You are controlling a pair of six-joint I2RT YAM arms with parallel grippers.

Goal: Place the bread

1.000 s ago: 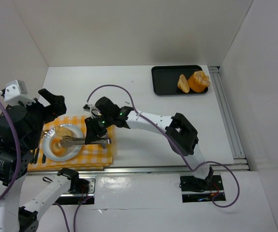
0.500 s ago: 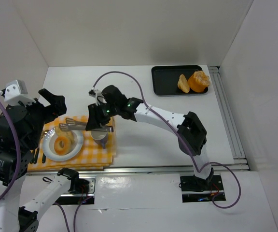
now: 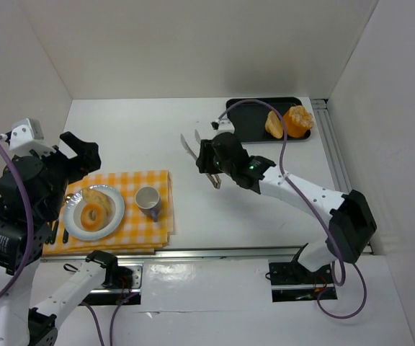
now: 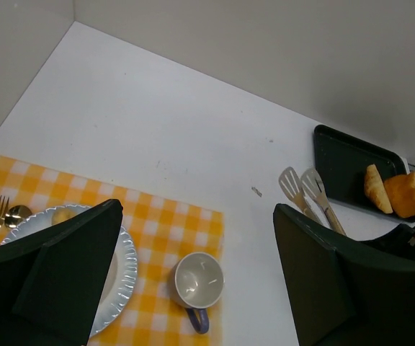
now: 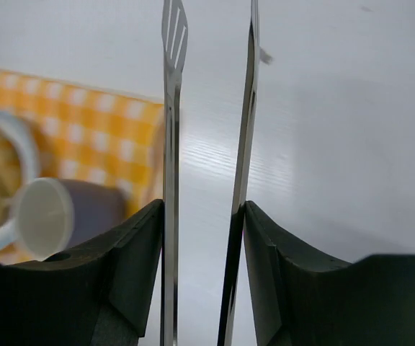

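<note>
Two blades of the tongs (image 5: 170, 144) stand parted and empty, gripped from outside by the right end effector (image 5: 202, 245) above the bench (image 3: 157, 122); the bread (image 3: 92, 214) lies on the plate (image 3: 74, 229), seemingly delivered; the left end effector (image 4: 197, 216) hangs spread, idle.

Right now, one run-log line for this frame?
right gripper: jaws part open on tongs, tongs empty | left gripper: open | bread: on plate | tray: two pieces

Bright even light, soft shadows, blurred cup (image 5: 45, 216)
</note>
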